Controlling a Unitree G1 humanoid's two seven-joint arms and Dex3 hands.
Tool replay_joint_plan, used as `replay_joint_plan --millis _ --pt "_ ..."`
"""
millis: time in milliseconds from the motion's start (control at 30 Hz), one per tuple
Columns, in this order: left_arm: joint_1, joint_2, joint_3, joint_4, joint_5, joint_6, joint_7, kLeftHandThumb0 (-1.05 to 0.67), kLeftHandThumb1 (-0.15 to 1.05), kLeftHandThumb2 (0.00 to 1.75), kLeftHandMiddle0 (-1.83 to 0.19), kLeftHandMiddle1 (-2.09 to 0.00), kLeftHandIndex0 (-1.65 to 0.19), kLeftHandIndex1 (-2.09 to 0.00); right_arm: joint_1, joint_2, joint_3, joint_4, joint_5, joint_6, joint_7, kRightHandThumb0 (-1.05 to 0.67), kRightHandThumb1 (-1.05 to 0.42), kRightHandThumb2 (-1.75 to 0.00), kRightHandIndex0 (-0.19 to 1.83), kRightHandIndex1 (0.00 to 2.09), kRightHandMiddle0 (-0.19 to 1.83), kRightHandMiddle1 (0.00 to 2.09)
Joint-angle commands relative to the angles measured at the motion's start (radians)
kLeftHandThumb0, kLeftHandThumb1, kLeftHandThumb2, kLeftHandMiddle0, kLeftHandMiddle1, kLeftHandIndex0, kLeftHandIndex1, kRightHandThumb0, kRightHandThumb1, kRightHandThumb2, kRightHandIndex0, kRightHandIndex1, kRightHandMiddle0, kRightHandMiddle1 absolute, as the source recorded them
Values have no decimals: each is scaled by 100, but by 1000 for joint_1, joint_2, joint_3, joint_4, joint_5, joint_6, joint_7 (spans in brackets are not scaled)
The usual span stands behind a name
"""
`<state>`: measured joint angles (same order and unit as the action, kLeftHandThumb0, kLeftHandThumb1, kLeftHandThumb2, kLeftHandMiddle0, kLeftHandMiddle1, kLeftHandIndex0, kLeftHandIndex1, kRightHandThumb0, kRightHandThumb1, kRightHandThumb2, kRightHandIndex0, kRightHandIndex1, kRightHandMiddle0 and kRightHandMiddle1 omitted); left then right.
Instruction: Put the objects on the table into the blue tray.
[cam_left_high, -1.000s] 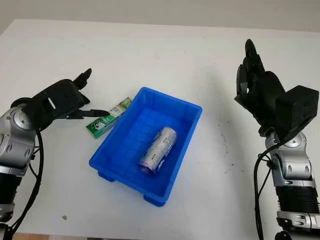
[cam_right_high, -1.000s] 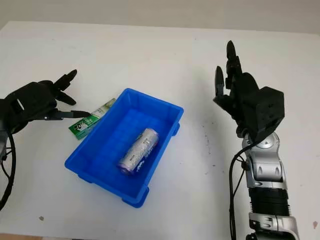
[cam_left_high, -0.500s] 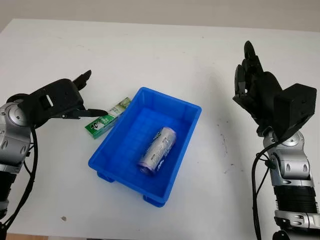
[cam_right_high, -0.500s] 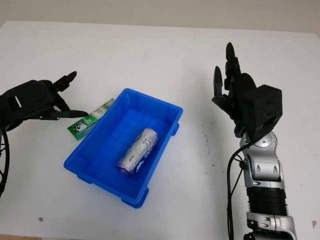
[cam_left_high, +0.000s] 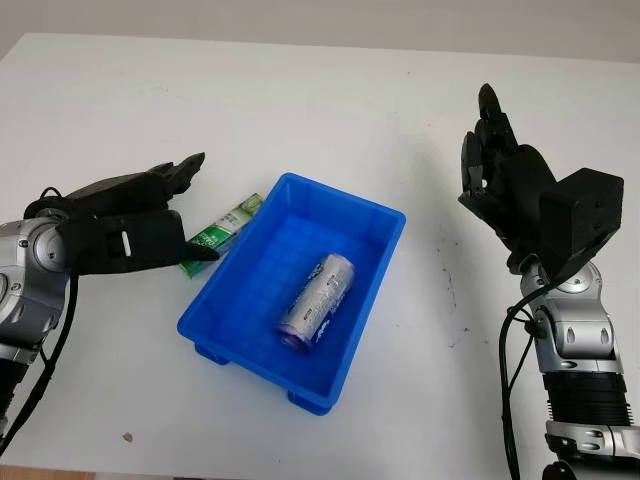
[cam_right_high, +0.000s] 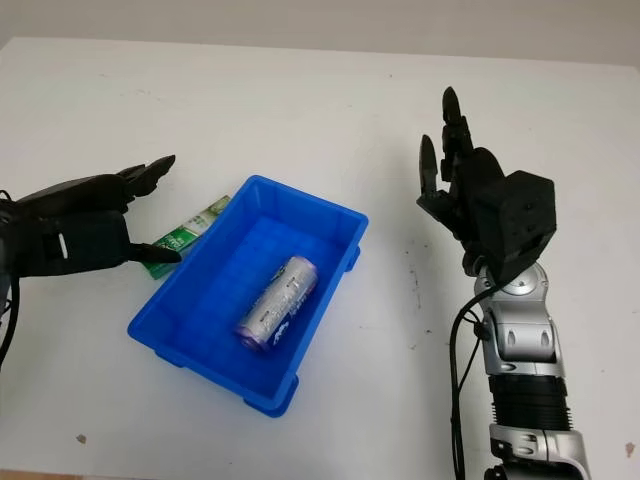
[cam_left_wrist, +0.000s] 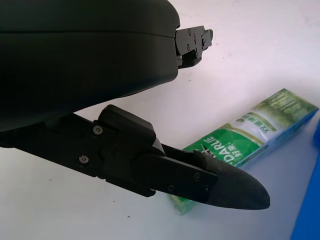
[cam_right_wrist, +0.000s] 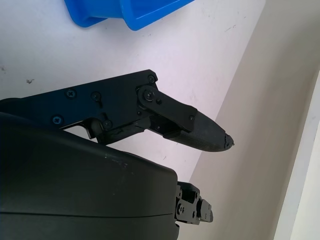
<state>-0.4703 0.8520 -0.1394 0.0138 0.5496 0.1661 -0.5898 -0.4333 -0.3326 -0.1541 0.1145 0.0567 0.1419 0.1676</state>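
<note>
Nearest the robot, the blue tray sits on the white bench, turned at an angle so that one corner points toward the viewer. Inside it a silver can lies on its side along the tray's length, resting on the tray floor.

A little farther back on the robot's left, the left hand hangs low over the bench beside the tray's left wall. It holds nothing and is open: one finger reaches forward above, and the lower one stretches out toward a green toothpaste box. In the left wrist view the lower of the fingers lies across the near end of the green toothpaste box, though whether it touches the carton or only hovers above it cannot be told. The box lies flat on the bench, just beside the outside of the tray's left wall, its far end close to the tray's back-left corner.

On the robot's right, well apart from the tray, the right hand is raised above the bench with its fingers pointing forward; it is open and holds nothing.
</note>
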Motion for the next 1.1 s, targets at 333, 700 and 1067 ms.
replay_joint_plan --millis 333,700,1067 --pt "2 13 -28 -10 78 -15 -44 -102 105 27 19 0 19 0 5 30 0 -30 9 4 -19 -60 -105 -82 -19 0 -19 0" --pt "-12 -11 -73 36 101 -15 -63 -101 105 28 19 0 19 0 14 37 -7 -50 16 12 -25 -62 -105 -81 -19 0 -19 0" --pt "-2 6 -124 34 247 -148 86 -84 105 34 -52 -158 -7 -23 22 32 -26 -55 32 12 -22 -61 -105 -76 -19 0 -19 0"
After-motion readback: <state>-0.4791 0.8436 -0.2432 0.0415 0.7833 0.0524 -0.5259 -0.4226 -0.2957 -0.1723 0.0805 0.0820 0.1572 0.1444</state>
